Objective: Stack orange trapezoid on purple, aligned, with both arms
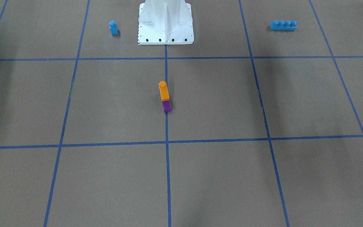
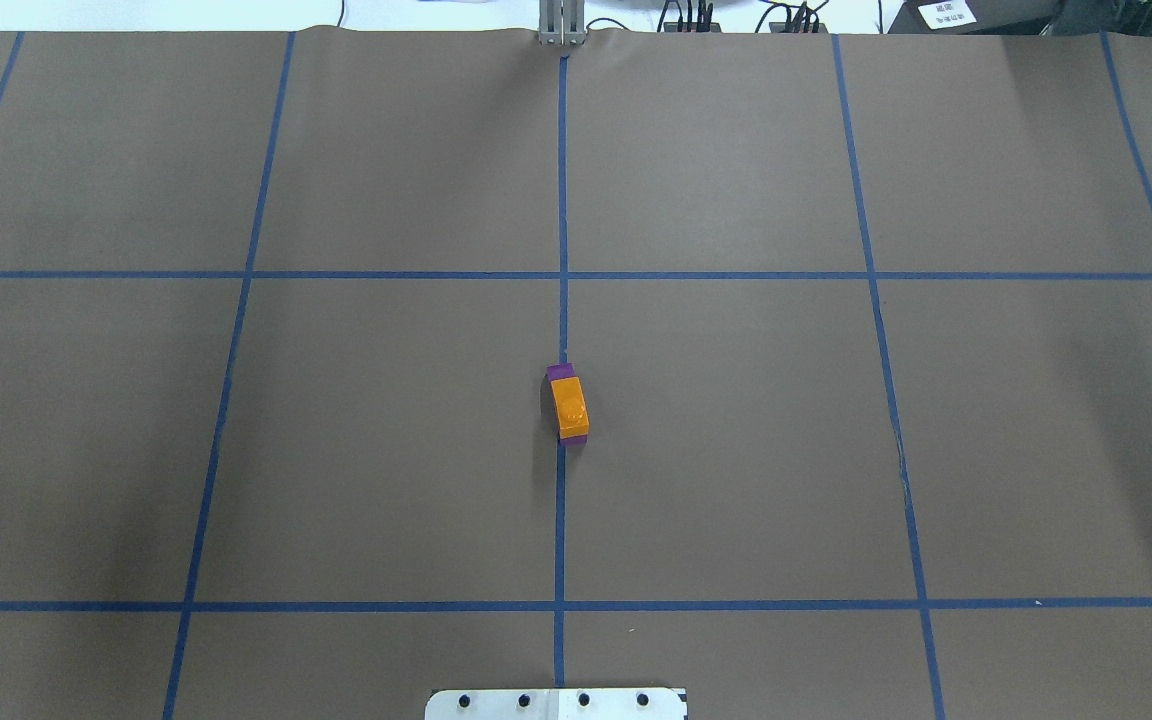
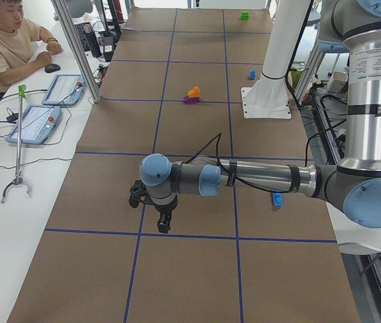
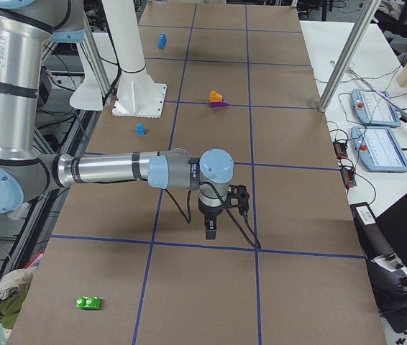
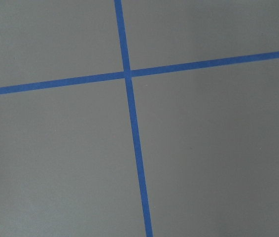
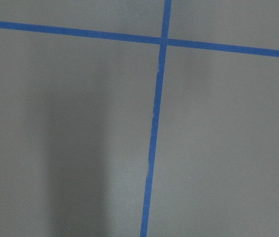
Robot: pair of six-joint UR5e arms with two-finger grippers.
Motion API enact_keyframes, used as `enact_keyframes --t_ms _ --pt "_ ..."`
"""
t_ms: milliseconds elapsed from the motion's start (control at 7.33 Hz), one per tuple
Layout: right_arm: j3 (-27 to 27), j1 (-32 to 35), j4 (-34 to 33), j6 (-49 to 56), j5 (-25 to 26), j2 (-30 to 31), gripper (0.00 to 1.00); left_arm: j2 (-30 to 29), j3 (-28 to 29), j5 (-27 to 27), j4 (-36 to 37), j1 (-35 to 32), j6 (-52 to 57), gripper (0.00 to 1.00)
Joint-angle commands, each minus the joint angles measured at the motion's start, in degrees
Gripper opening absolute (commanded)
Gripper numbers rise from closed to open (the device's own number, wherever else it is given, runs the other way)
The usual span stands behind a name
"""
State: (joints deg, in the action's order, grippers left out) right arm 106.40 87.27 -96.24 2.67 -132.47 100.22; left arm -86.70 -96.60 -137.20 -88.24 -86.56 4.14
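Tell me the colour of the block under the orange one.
The lower block is dark purple, clearest in the exterior front-facing view.

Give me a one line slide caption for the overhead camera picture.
The orange trapezoid seated on the purple block, standing on the central blue tape line of the brown table.

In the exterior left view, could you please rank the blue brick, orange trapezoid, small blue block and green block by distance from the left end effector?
1. Blue brick, beside the forearm.
2. Orange trapezoid, mid-table, atop the purple block.
3. Small blue block, beside the pedestal.
4. Green block, far end.
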Motion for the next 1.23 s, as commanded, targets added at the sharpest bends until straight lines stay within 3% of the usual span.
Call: enact_keyframes --t_ms 0,1091 --pt "0.4 0.0 0.0 0.0 -0.1 0.1 1.0 0.0 0.1 0.0 0.0 0.0 0.0 1.0" --pt "-0.2 -0.1 -0.1 0.0 -0.1 -0.8 1.0 0.0 -0.3 0.0 0.0 0.0 0.0 1.0"
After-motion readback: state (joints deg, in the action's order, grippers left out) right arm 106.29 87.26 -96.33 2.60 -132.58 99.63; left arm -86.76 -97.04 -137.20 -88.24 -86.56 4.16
